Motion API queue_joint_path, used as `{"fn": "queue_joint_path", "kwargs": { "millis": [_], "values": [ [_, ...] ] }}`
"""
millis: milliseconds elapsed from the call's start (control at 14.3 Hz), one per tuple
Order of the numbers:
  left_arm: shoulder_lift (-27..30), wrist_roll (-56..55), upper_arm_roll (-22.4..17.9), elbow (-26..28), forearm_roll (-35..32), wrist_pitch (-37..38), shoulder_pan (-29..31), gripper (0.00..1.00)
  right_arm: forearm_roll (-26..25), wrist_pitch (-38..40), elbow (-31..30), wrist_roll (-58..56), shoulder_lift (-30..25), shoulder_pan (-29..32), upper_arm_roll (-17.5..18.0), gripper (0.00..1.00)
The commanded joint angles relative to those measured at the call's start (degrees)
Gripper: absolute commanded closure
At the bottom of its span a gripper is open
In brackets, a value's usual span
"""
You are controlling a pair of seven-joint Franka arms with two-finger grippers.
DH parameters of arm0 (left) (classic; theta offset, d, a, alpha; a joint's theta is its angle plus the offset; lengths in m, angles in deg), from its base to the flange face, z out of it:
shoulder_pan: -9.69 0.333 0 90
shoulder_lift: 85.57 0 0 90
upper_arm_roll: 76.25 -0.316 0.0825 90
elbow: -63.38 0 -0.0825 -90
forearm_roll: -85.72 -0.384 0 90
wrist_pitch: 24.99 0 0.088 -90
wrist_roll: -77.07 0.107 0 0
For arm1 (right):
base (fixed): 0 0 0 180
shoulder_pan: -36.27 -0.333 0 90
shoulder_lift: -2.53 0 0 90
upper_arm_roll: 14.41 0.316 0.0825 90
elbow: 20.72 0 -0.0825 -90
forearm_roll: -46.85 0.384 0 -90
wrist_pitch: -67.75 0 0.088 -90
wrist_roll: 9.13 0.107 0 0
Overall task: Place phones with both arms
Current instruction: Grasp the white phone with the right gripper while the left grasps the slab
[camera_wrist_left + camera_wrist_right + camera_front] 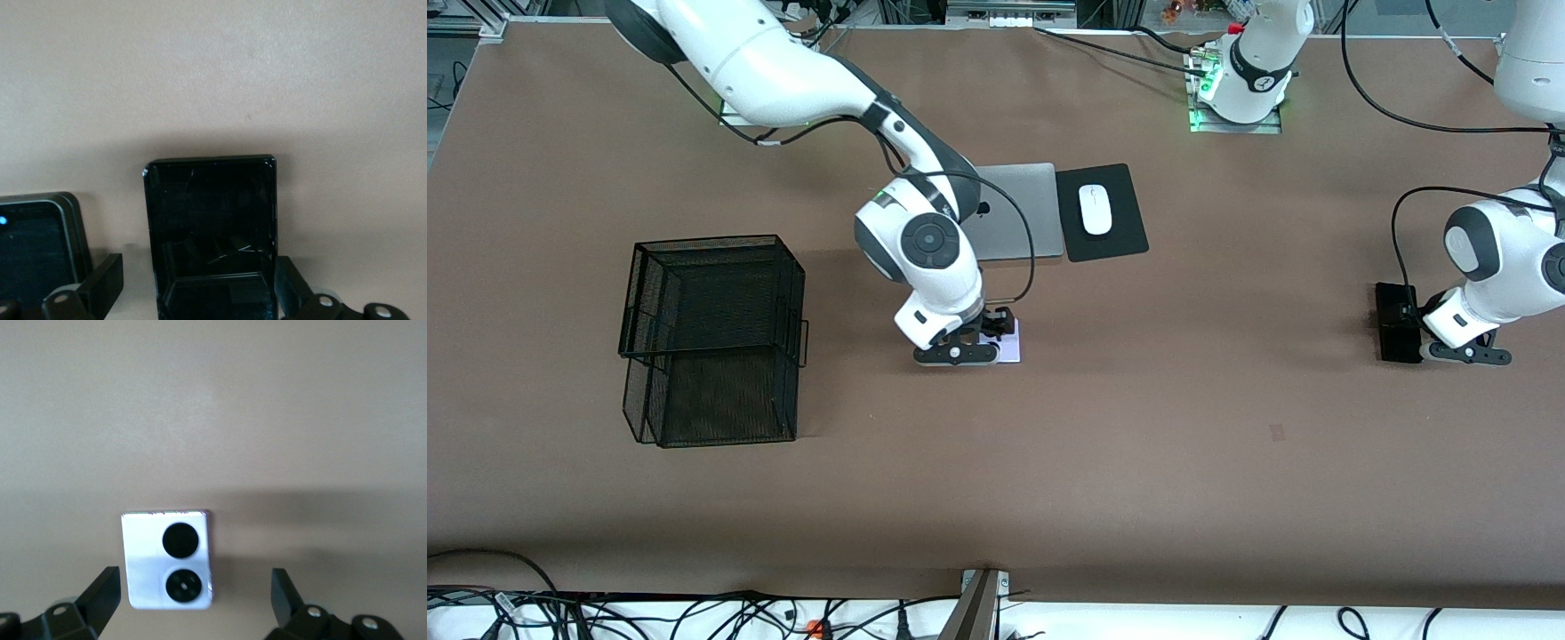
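Note:
The lilac-white phone [1011,342] lies flat mid-table, its two black camera circles up. My right gripper [958,353] is low over it and open. In the right wrist view the phone [167,560] lies between the fingers [103,593], closer to one, touching neither. The long black slab [1397,322] lies toward the left arm's end. My left gripper [1467,354] is low over it and open. In the left wrist view, the slab lies between the open fingers [103,280], with another black phone beside it. The front view hides the other black phone under the hand.
A black wire-mesh basket [711,338] stands toward the right arm's end. A grey laptop [1018,213] and a white mouse [1096,209] on a black pad [1125,240] lie farther from the front camera than the lilac phone.

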Motion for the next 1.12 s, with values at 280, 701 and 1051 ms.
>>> {"fn": "queue_joint_path", "kwargs": {
  "millis": [280,701,1051],
  "values": [
    [-1.6,-2.7,1.7,1.6,0.0,-2.5,2.0,0.00,-1.1,-4.7,6.6,6.7,7.3,-7.8,-6.4,0.00],
    [-2.6,-2.9,1.7,1.4,0.0,-3.5,2.1,0.13,-1.3,-4.9,6.7,6.5,7.7,-8.2,-6.6,0.00],
    [-3.5,-2.9,1.7,0.8,0.1,-3.5,2.0,0.85,-3.3,-5.1,6.7,6.3,8.3,-8.7,-7.3,0.00]
  ]
}}
